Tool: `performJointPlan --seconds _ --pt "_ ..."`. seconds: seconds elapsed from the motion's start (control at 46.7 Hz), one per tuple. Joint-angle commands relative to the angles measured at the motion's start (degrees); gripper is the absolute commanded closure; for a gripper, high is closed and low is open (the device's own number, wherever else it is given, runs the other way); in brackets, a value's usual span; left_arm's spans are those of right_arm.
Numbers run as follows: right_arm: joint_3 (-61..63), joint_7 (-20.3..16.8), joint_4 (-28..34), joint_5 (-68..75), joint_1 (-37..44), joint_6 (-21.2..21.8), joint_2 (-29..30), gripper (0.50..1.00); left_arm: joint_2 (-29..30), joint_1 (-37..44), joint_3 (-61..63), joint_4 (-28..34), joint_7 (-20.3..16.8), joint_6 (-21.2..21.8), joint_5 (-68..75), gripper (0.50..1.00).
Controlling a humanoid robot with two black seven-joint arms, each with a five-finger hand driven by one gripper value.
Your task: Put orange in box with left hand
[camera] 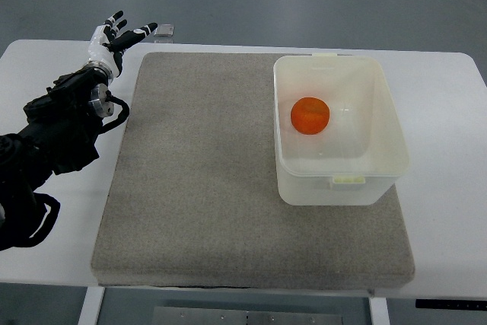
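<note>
We see the orange [310, 115] lying inside the clear box [335, 188], which stands on the right part of a grey mat [198, 180]. Our left hand [114, 39] hovers far off at the table's [46, 66] upper-left edge, fingers spread, holding nothing.

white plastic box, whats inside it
One round orange lies on the floor of the translucent white plastic box, left of centre. The floor directly beneath the fruit is covered.

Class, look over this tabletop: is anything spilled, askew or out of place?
Nothing stands out. The orange sits inside the box, the box rests upright on the mat, and the left hand is open, clear of both.
</note>
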Motion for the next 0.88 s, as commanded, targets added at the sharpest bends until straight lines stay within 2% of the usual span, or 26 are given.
performJointPlan --seconds 0.0,0.128,0.171,0.856 --pt "0.0 0.0 0.0 -0.1 0.0 0.0 0.0 0.574 0.4 0.4 -3.6 -0.4 -1.3 -1.9 -0.1 0.549" --pt "0.0 0.0 0.0 -0.1 0.0 0.0 0.0 0.574 0.7 2.6 -12.2 0.1 -6.7 -13.7 0.1 0.557" --pt "0.0 0.0 0.0 -0.1 0.0 0.0 0.0 0.574 0.8 3.0 -13.3 0.1 -7.6 -15.3 -0.1 0.557" --pt "0.4 0.0 0.0 0.2 0.0 0.1 0.0 0.574 0.6 3.1 -14.2 -0.3 -7.6 -16.1 -0.2 0.549"
